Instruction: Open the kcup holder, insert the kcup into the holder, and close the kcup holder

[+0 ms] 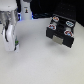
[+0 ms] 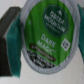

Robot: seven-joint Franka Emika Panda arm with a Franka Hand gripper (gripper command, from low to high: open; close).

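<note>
Filling the wrist view, the kcup (image 2: 47, 35) shows its green label between our gripper's (image 2: 42, 45) dark pads, so the jaws look clamped on it. We hold it well apart from the kcup holder (image 1: 61, 29), whose drawer looks shut. We should carry it level and lower it squarely over a free slot.

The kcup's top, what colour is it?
Bright green with white lettering, on the kcup. The wrist view shows it best, right up close.
</note>
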